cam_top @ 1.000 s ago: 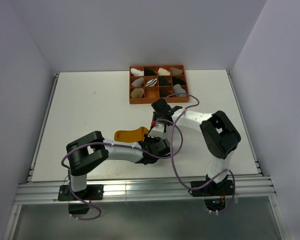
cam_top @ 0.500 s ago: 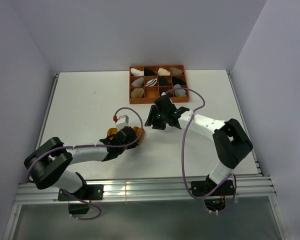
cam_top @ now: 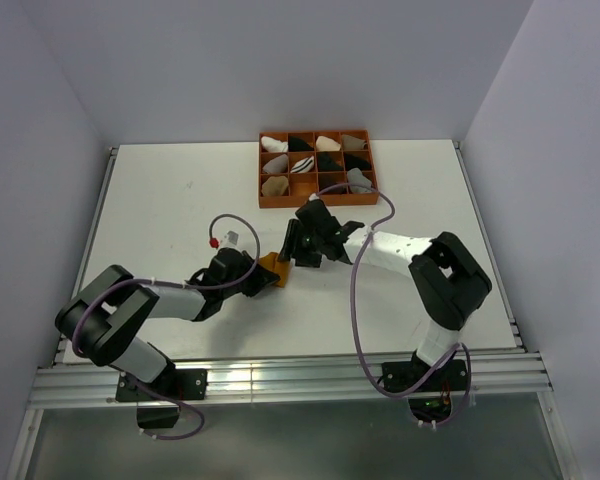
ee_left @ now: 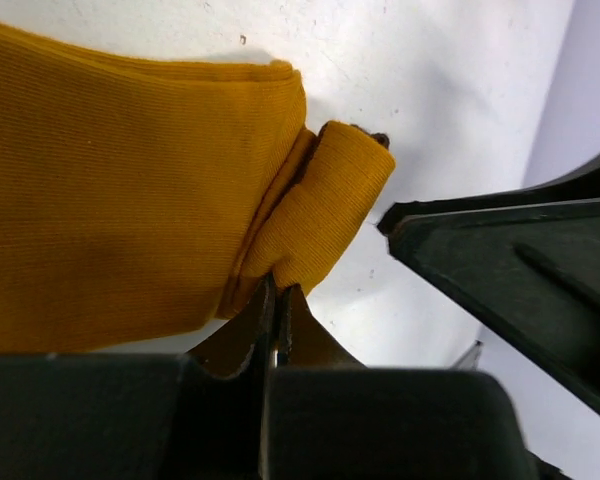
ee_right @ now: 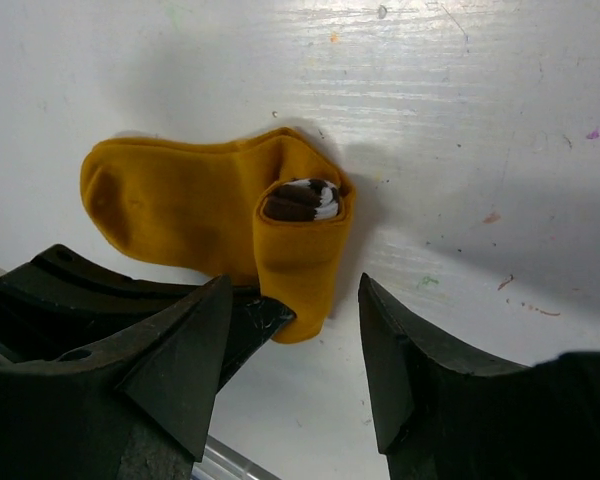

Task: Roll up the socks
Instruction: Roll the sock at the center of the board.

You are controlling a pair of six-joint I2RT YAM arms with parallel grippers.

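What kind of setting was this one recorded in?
Probably a robotics lab test cell, not a home: a white table boxed in by plain walls, two arms bolted to a metal rail, and a compartment tray of sock bundles, with a mustard sock laid out.

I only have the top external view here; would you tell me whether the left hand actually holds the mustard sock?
Observer: Yes, the left wrist view shows the left hand shut on a fold of the mustard sock.
Operator: Thank you. Is it rolled yet?
Observer: Partly; the right wrist view shows one end folded into a tube, a brown-and-white striped cuff showing inside.
Operator: And the other arm?
Observer: The right hand is open, its fingers either side of that tube, holding nothing.
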